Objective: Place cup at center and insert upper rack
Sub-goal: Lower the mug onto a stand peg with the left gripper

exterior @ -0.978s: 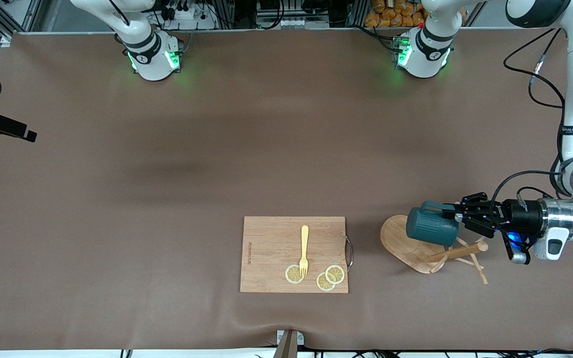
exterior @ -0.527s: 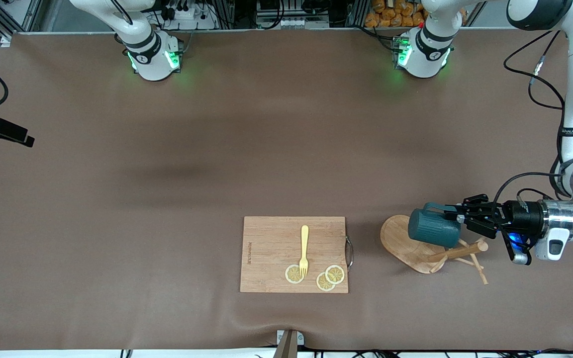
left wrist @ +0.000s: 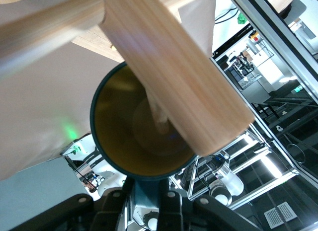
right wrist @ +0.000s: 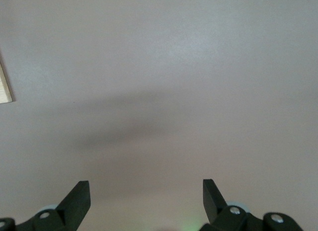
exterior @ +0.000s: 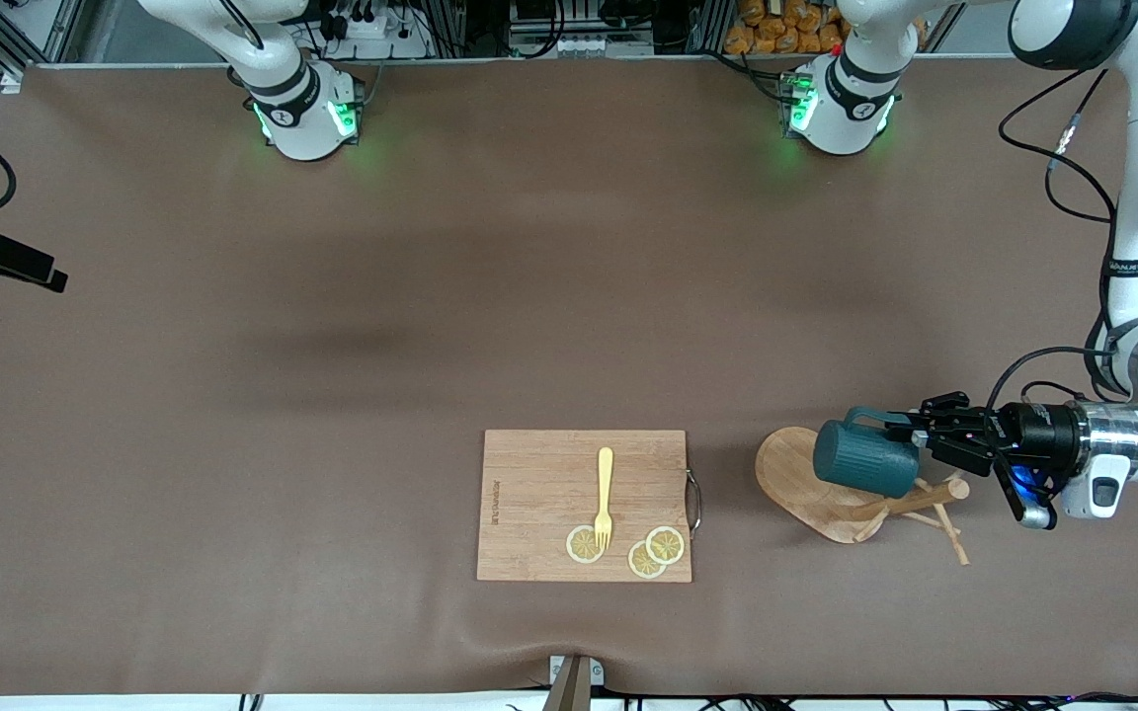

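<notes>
I am carrying the ribbed dark teal mug (exterior: pixel 863 461) on its side, the left gripper (exterior: pixel 910 433) clamped on its loop handle, over the upright pale wooden mug-tree (exterior: pixel 851 489), whose round post (left wrist: pixel 174 77) is crossing the mug's glossy yellowish mouth. The right gripper (right wrist: pixel 145 196) is waiting over bare matte table (exterior: pixel 529 276), jaws spread.

Two robot arms stand at the desk (exterior: pixel 431 296), each ending in one claw: the left claw (exterior: pixel 910 432) and the right claw (right wrist: pixel 146 198); one teal cup (exterior: pixel 860 461); one wooden mug-tree rack (exterior: pixel 806 484) with a single post and a few thin crossing pegs, their exact number hard to tell; one cutting board (exterior: pixel 539 494); one yellow fork (exterior: pixel 605 497); three lemon slices (exterior: pixel 665 544) on the board.
</notes>
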`<state>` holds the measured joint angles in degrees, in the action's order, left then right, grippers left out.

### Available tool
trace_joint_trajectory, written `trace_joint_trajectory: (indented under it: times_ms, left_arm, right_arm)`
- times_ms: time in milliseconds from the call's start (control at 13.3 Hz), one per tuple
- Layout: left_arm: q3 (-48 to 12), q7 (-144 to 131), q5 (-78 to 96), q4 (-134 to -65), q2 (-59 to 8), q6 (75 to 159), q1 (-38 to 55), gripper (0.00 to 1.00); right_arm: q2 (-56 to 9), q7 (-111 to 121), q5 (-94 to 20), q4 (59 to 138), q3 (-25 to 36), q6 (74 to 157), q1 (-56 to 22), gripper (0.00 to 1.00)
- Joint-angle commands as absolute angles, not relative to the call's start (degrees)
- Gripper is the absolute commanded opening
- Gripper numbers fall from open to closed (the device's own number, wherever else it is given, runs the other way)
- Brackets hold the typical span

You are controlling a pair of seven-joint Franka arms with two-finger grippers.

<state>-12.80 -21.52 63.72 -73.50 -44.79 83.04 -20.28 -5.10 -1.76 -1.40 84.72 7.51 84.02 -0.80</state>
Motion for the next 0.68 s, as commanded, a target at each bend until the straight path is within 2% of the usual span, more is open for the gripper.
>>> trace_joint_trajectory:
  times_ms: [0,602]
  left_arm:
    - [-13.18,-20.04,65.82,-72.42,-45.79,80.78,-21.62,0.00]
    - [-13.10,-17.40,67.76,-72.60,-47.19,78.40,-23.20,0.00]
  right_arm:
    - [-5.01,-1.85,-0.62,84.29,7.47,83.50,-0.79,1.00]
    - [-5.01,-1.76,-0.62,84.11,7.47,83.67,-0.88,1.00]
